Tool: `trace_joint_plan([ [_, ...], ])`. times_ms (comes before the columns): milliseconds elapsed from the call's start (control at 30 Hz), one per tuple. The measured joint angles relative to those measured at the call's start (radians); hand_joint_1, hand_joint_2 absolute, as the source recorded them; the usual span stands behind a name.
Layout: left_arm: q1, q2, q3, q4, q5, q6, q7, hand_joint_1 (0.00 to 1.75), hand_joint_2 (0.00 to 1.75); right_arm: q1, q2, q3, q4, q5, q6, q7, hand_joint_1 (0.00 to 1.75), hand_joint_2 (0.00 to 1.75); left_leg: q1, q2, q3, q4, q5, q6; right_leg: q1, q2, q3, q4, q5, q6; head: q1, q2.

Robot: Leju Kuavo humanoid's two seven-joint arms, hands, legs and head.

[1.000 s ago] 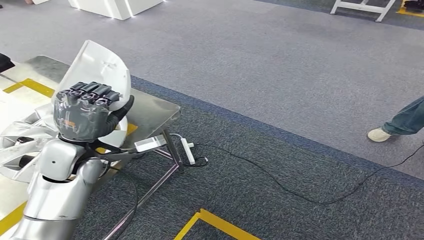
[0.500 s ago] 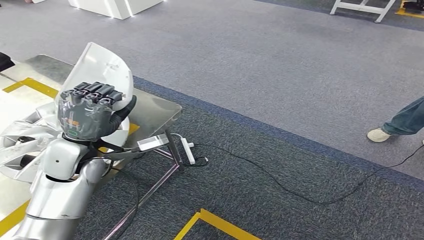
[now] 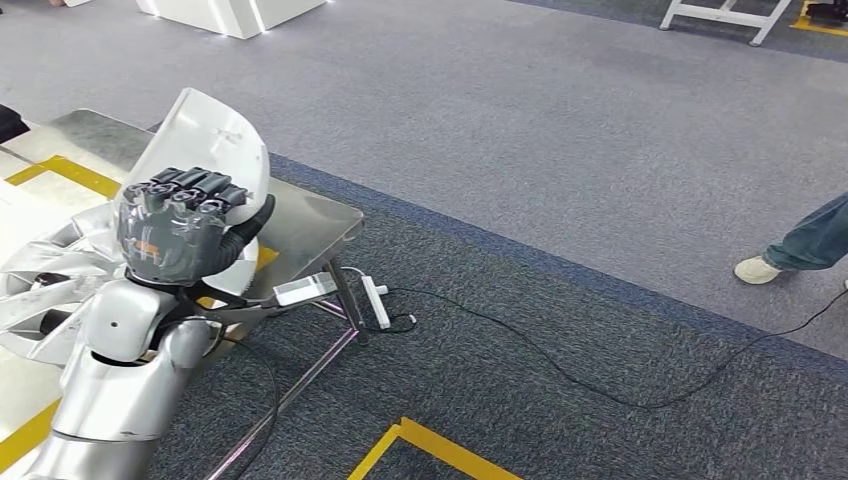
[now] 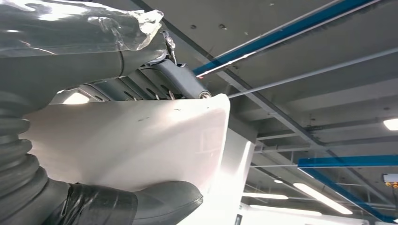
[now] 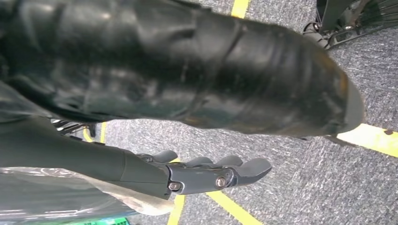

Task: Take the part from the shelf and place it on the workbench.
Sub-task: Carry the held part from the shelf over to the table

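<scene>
Carry step, I'd say: left hand [image 3: 170,228] fingers [image 4: 176,77] clamped on the white part [image 3: 215,140], held upright over the counter [image 3: 305,222] corner. Right hand [image 5: 206,171] hangs free, fingers apart (holding nothing). Next: lower part onto counter, release.

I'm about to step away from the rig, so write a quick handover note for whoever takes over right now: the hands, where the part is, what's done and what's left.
Left hand: grips the white curved plastic panel part, held upright above the steel workbench; thumb under it, fingers over its edge.
Right hand: hangs over the grey carpet, holds nothing, fingers loosely extended.
Done: the part is off the shelf and at the bench.
Left: lower it onto the benchtop, probably beside the silver shell parts lying there, and let go.
Note: a person's leg is at the far right; a black cable runs across the floor.
</scene>
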Motion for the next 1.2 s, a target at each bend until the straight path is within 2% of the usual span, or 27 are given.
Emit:
trace_joint_plan([
  [167, 0.000, 0.000, 0.004, 0.000, 0.009, 0.000, -0.024, 1.75, 1.75, 0.000, 0.000, 0.000, 0.000, 0.005, 0.000, 0.000, 0.00, 0.00, 0.000, 0.000, 0.000, 0.000, 0.000, 0.000, 0.000, 0.000, 0.000, -0.001, 0.000, 0.000, 0.000, 0.000],
  [300, 0.001, 0.000, 0.011, 0.000, 0.011, 0.000, -0.031, 1.75, 1.75, 0.000, 0.002, 0.000, 0.000, 0.007, 0.000, -0.001, 0.00, 0.00, -0.006, 0.000, -0.002, 0.006, 0.000, 0.016, -0.007, 0.001, 0.001, -0.008, 0.006, 0.014, -0.001, 0.000],
  [367, 0.002, -0.001, 0.014, -0.001, 0.011, 0.000, -0.031, 1.75, 1.75, 0.000, 0.002, 0.000, 0.000, 0.007, 0.000, -0.001, 0.00, 0.00, -0.003, 0.004, 0.007, -0.014, 0.011, 0.025, -0.006, -0.001, 0.003, -0.012, 0.007, 0.020, 0.000, 0.000],
  [400, 0.002, -0.002, 0.014, -0.001, 0.011, 0.000, -0.031, 1.75, 1.75, 0.000, 0.002, 0.000, 0.000, 0.008, 0.000, -0.001, 0.00, 0.00, -0.001, 0.007, 0.014, -0.028, 0.019, 0.029, -0.005, -0.006, -0.001, -0.004, -0.002, 0.023, 0.000, 0.000],
  [433, 0.001, -0.004, 0.015, -0.001, 0.011, 0.000, -0.031, 1.75, 1.75, -0.001, 0.002, 0.000, 0.000, 0.008, 0.000, -0.001, 0.00, 0.00, 0.002, 0.010, 0.020, -0.042, 0.026, 0.033, -0.003, -0.012, -0.012, 0.021, -0.021, 0.024, 0.001, 0.000],
  [467, 0.002, -0.005, 0.015, -0.001, 0.010, 0.000, -0.031, 1.75, 1.75, -0.001, 0.002, 0.000, 0.000, 0.009, 0.000, -0.001, 0.00, 0.00, 0.004, 0.013, 0.023, -0.050, 0.029, 0.034, -0.003, -0.019, -0.034, 0.068, -0.049, 0.025, 0.002, 0.000],
  [533, 0.005, -0.007, 0.017, -0.002, 0.009, 0.000, -0.031, 1.75, 1.75, -0.002, 0.002, 0.000, 0.000, 0.009, 0.002, -0.001, 0.00, 0.00, 0.005, 0.018, 0.023, -0.052, 0.030, 0.035, -0.006, -0.024, -0.090, 0.191, -0.106, 0.030, 0.002, 0.000],
  [567, 0.008, -0.007, 0.018, -0.002, 0.008, 0.000, -0.031, 1.75, 1.75, -0.001, 0.002, 0.000, 0.000, 0.010, 0.003, 0.000, 0.00, 0.00, 0.006, 0.020, 0.022, -0.051, 0.029, 0.034, -0.008, -0.025, -0.108, 0.231, -0.116, 0.034, 0.002, 0.000],
  [600, 0.011, -0.007, 0.018, -0.002, 0.007, 0.000, -0.032, 1.75, 1.75, 0.000, 0.002, 0.000, 0.000, 0.010, 0.004, 0.000, 0.00, 0.00, 0.007, 0.021, 0.021, -0.050, 0.028, 0.032, -0.011, -0.026, -0.109, 0.235, -0.108, 0.038, 0.002, 0.000],
  [633, 0.013, -0.008, 0.018, -0.002, 0.006, 0.000, -0.033, 1.75, 1.75, 0.001, 0.002, 0.000, 0.000, 0.011, 0.004, 0.000, 0.00, 0.00, 0.009, 0.021, 0.021, -0.047, 0.027, 0.029, -0.014, -0.026, -0.089, 0.198, -0.082, 0.041, 0.002, 0.000],
  [667, 0.013, -0.009, 0.018, -0.002, 0.006, 0.000, -0.034, 1.75, 1.75, 0.001, 0.001, 0.000, 0.000, 0.011, 0.005, 0.000, 0.00, 0.00, 0.011, 0.020, 0.021, -0.041, 0.023, 0.022, -0.018, -0.025, -0.052, 0.130, -0.049, 0.046, 0.002, 0.000],
  [700, 0.014, -0.009, 0.019, -0.002, 0.006, 0.000, -0.034, 1.75, 1.75, 0.000, 0.001, 0.000, 0.000, 0.012, 0.005, 0.000, 0.00, 0.00, 0.012, 0.020, 0.019, -0.034, 0.018, 0.014, -0.018, -0.021, -0.015, 0.065, -0.028, 0.049, 0.004, 0.000],
  [733, 0.014, -0.010, 0.020, -0.002, 0.006, 0.000, -0.034, 1.75, 1.75, -0.001, 0.001, 0.000, 0.000, 0.012, 0.005, 0.000, 0.00, 0.00, 0.012, 0.020, 0.016, -0.025, 0.014, 0.006, -0.018, -0.017, 0.013, 0.016, -0.015, 0.046, 0.004, 0.000],
  [767, 0.013, -0.010, 0.021, -0.003, 0.006, 0.001, -0.034, 1.75, 1.75, -0.002, 0.001, 0.000, 0.000, 0.012, 0.005, 0.000, 0.00, 0.00, 0.012, 0.019, 0.013, -0.018, 0.011, -0.001, -0.017, -0.013, 0.029, -0.011, -0.012, 0.042, 0.004, 0.000],
  [867, 0.015, -0.010, 0.022, -0.004, 0.007, 0.001, -0.036, 1.75, 1.75, 0.000, 0.002, 0.000, 0.000, 0.012, 0.005, 0.000, 0.00, 0.00, 0.013, 0.017, 0.009, -0.016, 0.012, -0.013, -0.014, -0.016, 0.031, -0.013, -0.011, 0.016, 0.004, 0.000],
  [900, 0.016, -0.010, 0.023, -0.004, 0.007, 0.001, -0.037, 1.75, 1.75, 0.000, 0.001, -0.001, 0.000, 0.013, 0.005, 0.000, 0.00, 0.00, 0.014, 0.023, 0.005, -0.006, 0.004, -0.016, -0.015, -0.019, 0.031, -0.014, -0.009, 0.008, 0.002, 0.000],
  [967, 0.015, -0.010, 0.024, -0.004, 0.007, 0.001, -0.039, 1.75, 1.75, 0.001, 0.001, -0.001, 0.000, 0.015, 0.005, -0.001, 0.00, 0.00, 0.015, 0.046, -0.028, 0.070, -0.043, -0.024, -0.015, -0.027, 0.032, -0.016, -0.007, -0.003, -0.002, 0.000],
  [1033, 0.017, -0.010, 0.025, -0.004, 0.007, 0.001, -0.043, 1.75, 1.75, 0.003, 0.001, -0.003, 0.000, 0.017, 0.004, -0.002, 0.00, 0.00, 0.015, 0.061, -0.088, 0.204, -0.104, -0.027, -0.012, -0.034, 0.032, -0.016, -0.008, -0.007, -0.004, 0.000],
  [1067, 0.018, -0.010, 0.026, -0.004, 0.007, 0.001, -0.045, 1.75, 1.75, 0.004, 0.001, -0.004, 0.000, 0.018, 0.004, -0.003, 0.00, 0.00, 0.015, 0.063, -0.110, 0.254, -0.118, -0.027, -0.010, -0.038, 0.032, -0.016, -0.009, -0.008, -0.004, 0.000],
  [1100, 0.019, -0.010, 0.026, -0.004, 0.007, 0.001, -0.048, 1.75, 1.75, 0.005, 0.001, -0.004, 0.000, 0.019, 0.004, -0.003, 0.00, 0.00, 0.015, 0.064, -0.117, 0.268, -0.113, -0.024, -0.009, -0.041, 0.033, -0.016, -0.010, -0.009, -0.004, 0.000],
  [1133, 0.019, -0.010, 0.027, -0.004, 0.007, 0.001, -0.049, 1.75, 1.75, 0.005, 0.001, -0.005, 0.000, 0.019, 0.004, -0.003, 0.00, 0.00, 0.014, 0.064, -0.106, 0.242, -0.088, -0.020, -0.007, -0.043, 0.035, -0.016, -0.011, -0.010, -0.004, 0.000],
  [1200, 0.019, -0.010, 0.029, -0.004, 0.007, 0.001, -0.050, 1.75, 1.75, 0.004, 0.001, -0.005, 0.000, 0.022, 0.004, -0.003, 0.00, 0.00, 0.009, 0.068, -0.045, 0.113, -0.018, -0.005, -0.006, -0.046, 0.040, -0.017, -0.014, -0.009, -0.004, 0.000],
])
